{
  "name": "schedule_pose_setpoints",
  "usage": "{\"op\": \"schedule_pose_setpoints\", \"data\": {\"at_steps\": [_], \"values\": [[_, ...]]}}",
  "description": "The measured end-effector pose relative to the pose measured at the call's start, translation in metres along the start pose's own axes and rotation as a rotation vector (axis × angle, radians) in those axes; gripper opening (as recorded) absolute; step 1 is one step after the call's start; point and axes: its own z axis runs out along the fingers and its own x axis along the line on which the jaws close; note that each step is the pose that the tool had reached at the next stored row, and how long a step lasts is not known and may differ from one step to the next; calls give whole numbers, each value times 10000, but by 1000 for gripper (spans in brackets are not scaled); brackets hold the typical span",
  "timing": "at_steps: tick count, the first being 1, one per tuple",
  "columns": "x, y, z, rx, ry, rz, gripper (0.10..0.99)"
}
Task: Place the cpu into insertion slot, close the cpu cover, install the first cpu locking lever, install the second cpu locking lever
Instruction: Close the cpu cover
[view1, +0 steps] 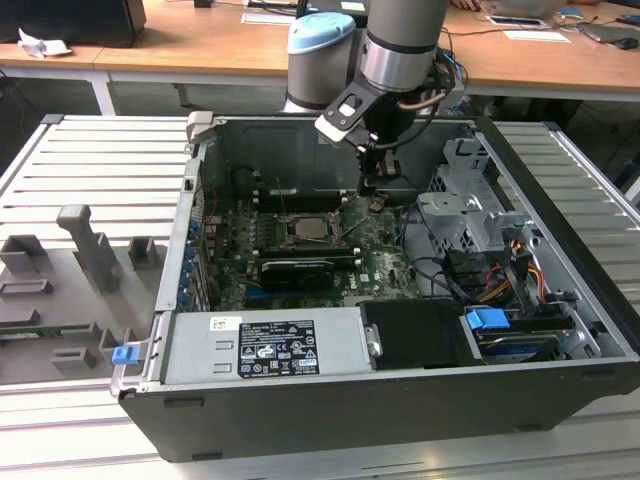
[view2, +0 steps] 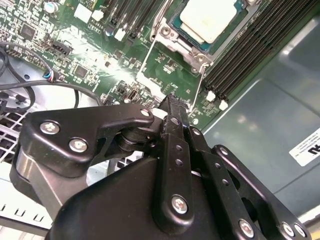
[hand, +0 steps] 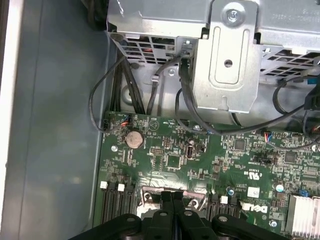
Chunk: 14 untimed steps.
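The gripper (view1: 378, 198), jaws clenched together, hangs just beside the insertion slot (view1: 332, 230), where the cpu (view2: 207, 20) sits.

Slatted grey metal bench (view1: 100, 160) in front; light wooden desks (view1: 200, 40) behind; papers (view1: 536, 36) on top

The arm (view1: 403, 45) is a thick silver-grey tube with a pale blue cap (view1: 320, 35) on one joint. A bundle of cables (view1: 447, 72) runs beside its wrist. The gripper (view2: 172, 102) is matt black, its flat linked bars (view2: 85, 132) pinned by round silver screws (view2: 180, 204) (several in a row along one finger).
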Motion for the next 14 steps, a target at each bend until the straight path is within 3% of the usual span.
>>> {"op": "schedule_pose_setpoints", "data": {"at_steps": [12,14], "values": [[-11,64,68,0,-2,-5,106],[-16,101,85,2,-14,-5,106]]}}
